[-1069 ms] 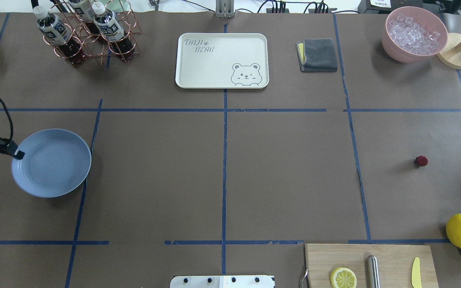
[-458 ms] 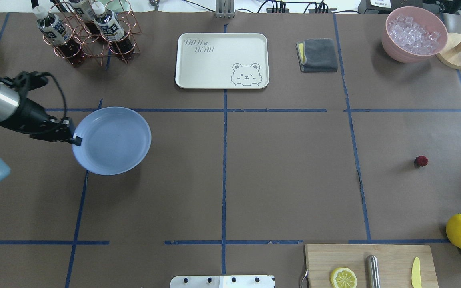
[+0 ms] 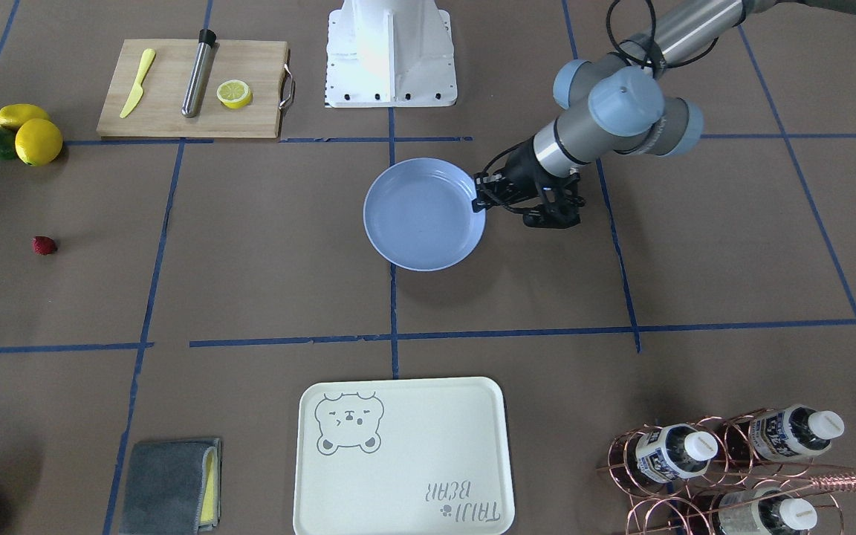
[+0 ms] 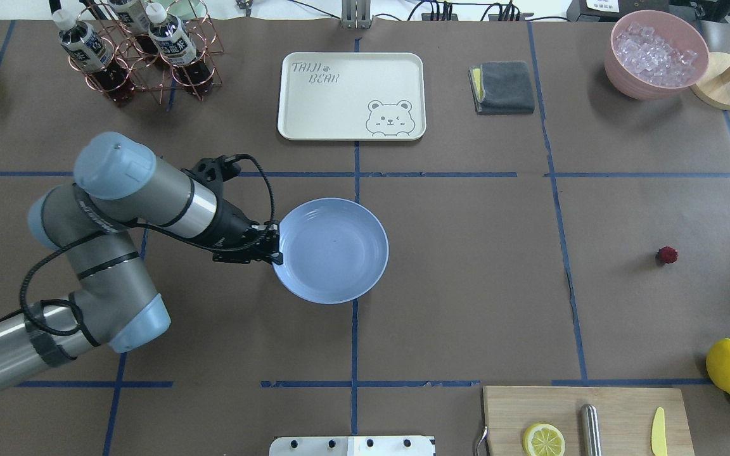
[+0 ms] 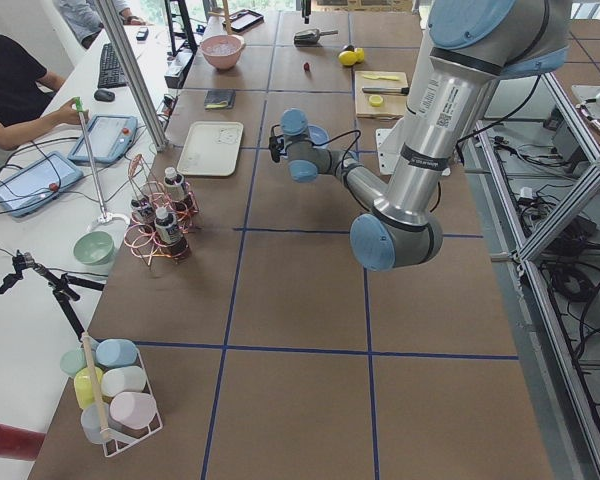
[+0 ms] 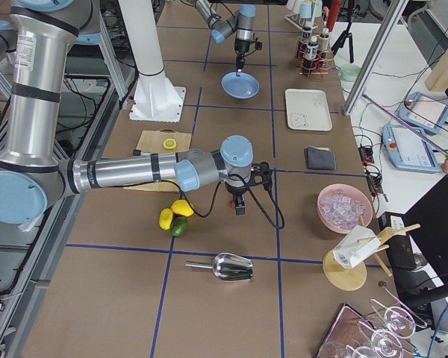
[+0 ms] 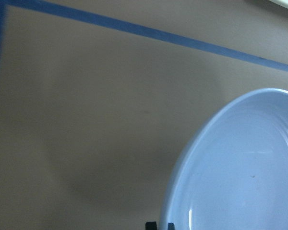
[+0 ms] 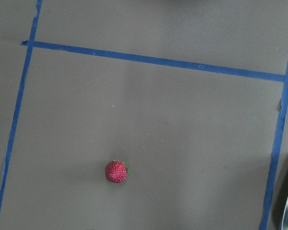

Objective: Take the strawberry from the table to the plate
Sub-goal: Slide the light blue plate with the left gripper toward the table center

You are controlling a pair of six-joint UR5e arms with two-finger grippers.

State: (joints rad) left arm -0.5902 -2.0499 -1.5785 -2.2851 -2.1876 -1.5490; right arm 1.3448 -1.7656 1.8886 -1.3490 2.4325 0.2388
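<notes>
Here, the left gripper [image 4: 275, 249] pinches the raised rim of the round, glossy blue-grey plate [image 4: 333, 253], which overlaps a blue tape line on the matte brown paper table [image 4: 466, 285]. The tiny, pebbled red strawberry [image 4: 667, 254] lies well apart from the plate, on the robot's right of it. The right gripper [image 6: 240, 206] hangs there too; its fingers are spread wide.

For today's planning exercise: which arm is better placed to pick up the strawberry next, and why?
Right. Its wrist camera looks down on the strawberry; the left pincer grips the plate, far from it.
</notes>
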